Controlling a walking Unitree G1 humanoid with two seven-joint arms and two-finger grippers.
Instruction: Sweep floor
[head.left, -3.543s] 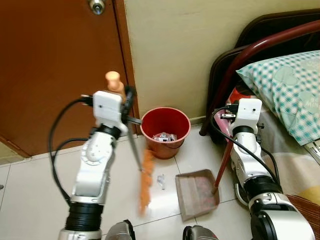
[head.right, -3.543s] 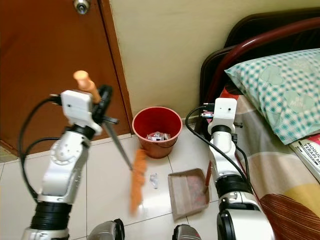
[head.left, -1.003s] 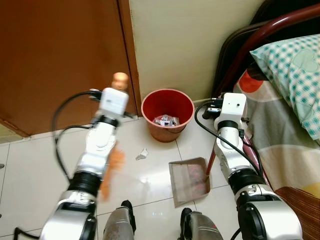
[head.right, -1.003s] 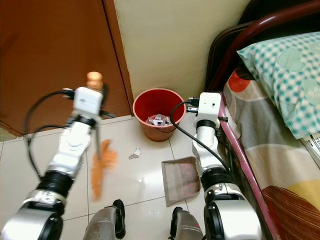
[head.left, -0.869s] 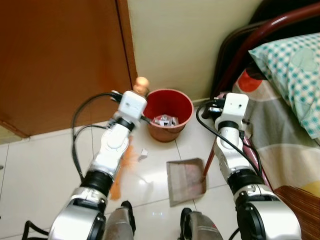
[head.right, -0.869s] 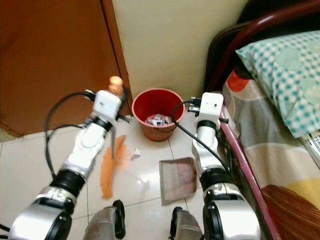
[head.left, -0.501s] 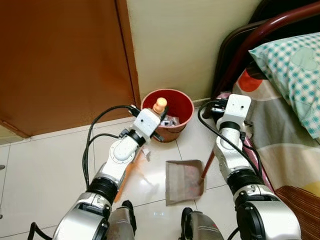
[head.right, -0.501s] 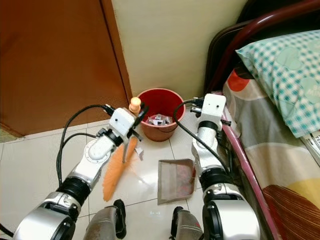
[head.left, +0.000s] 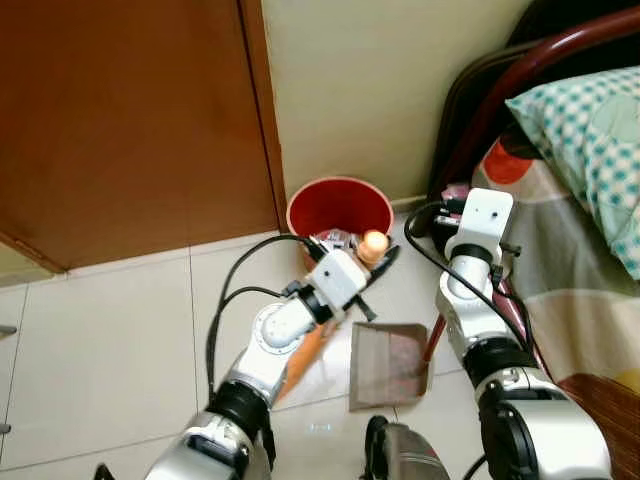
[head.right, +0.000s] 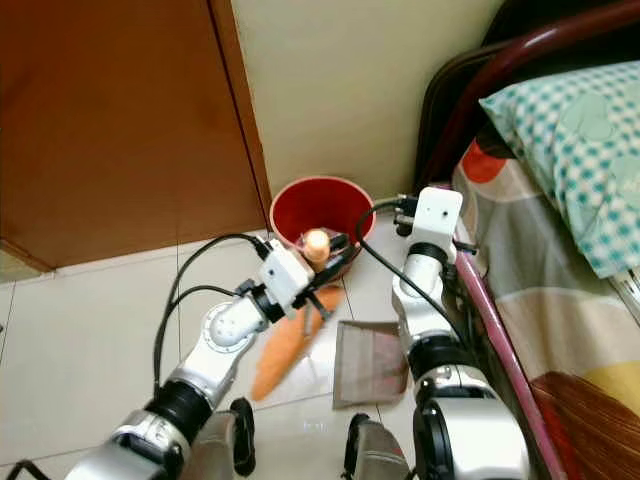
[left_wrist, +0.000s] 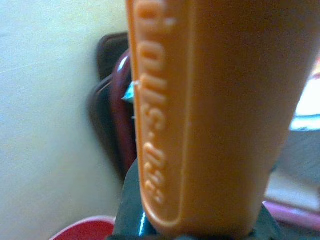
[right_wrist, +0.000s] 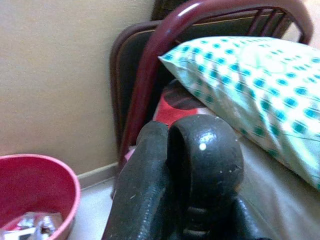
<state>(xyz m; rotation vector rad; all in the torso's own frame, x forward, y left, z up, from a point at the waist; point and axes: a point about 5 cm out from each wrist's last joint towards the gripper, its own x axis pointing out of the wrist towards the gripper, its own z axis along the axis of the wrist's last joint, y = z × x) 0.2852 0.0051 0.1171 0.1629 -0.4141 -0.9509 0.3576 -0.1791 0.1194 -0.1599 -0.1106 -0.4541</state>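
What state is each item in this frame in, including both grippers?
broom: held slanted, bristles on the floor beside the dustpan.
dustpan: flat on the floor, handle up.
red bucket: upright, litter inside.
door: shut.
left gripper: shut on broom.
right gripper: shut on dustpan handle.

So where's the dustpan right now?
The dustpan lies on the floor by the robot's right arm, beside the bed, just in front of the red bucket.
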